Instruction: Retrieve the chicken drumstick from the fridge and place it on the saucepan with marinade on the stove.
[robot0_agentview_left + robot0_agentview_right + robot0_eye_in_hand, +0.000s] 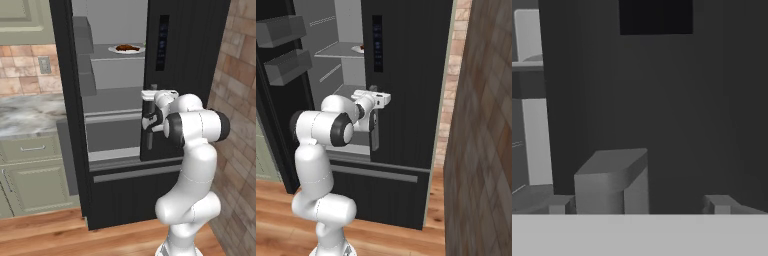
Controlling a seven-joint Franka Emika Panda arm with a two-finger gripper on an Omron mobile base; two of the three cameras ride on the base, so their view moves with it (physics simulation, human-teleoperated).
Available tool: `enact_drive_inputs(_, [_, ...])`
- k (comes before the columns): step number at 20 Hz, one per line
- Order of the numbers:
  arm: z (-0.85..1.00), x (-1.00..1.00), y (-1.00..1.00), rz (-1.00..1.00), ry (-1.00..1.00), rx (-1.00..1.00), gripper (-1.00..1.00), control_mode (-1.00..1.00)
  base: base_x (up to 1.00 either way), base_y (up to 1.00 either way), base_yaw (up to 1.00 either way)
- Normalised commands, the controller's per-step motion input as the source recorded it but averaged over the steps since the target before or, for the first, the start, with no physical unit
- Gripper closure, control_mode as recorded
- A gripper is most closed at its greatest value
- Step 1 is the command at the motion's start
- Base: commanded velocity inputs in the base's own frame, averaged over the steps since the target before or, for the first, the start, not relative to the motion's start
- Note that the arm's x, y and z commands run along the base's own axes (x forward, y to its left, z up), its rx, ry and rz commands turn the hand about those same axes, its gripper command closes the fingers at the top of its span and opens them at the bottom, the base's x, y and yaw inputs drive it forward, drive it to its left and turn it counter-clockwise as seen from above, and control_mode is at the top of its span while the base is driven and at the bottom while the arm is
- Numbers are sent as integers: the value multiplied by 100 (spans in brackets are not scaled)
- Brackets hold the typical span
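Observation:
The fridge [190, 50] [406, 75] stands with its left door swung open and its right door [662, 100] shut. On an upper shelf inside, the reddish-brown chicken drumstick [127, 48] lies on a white plate; in the right base view just a sliver of the drumstick [362, 48] peeks past the door edge. My gripper [152, 100] [373, 98] [639, 205] is open and faces the shut right door. The top of that door's grey handle [612, 180] [149, 127] [375, 132] rises between its fingertips. The gripper holds nothing. The saucepan and the stove are out of view.
The open left door with grey bins [82, 50] [286, 50] juts out on the left. Left of the fridge are a marble counter [25, 112] and green cabinets [30, 180]. A brick wall [235, 125] [481, 125] stands close on the right.

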Motion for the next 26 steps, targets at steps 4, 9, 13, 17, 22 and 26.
enact_drive_inputs(4, [0, 0, 0, 0, 0, 0, -100, -100, 0, 0, 0])
enact_drive_inputs(9, [0, 1, 0, 0, 0, -1, -100, -100, 0, 0, 0])
enact_drive_inputs(13, [0, 0, 0, 0, 0, 0, 100, -100, 0, 0, 0])
enact_drive_inputs(17, [0, 0, 0, 0, 0, 0, 100, -100, 0, 0, 0])
enact_drive_inputs(22, [0, 0, 0, 0, 0, 0, 100, -100, 0, 0, 0])
enact_drive_inputs(26, [0, 0, 0, 0, 0, 0, 100, -100, 0, 0, 0])
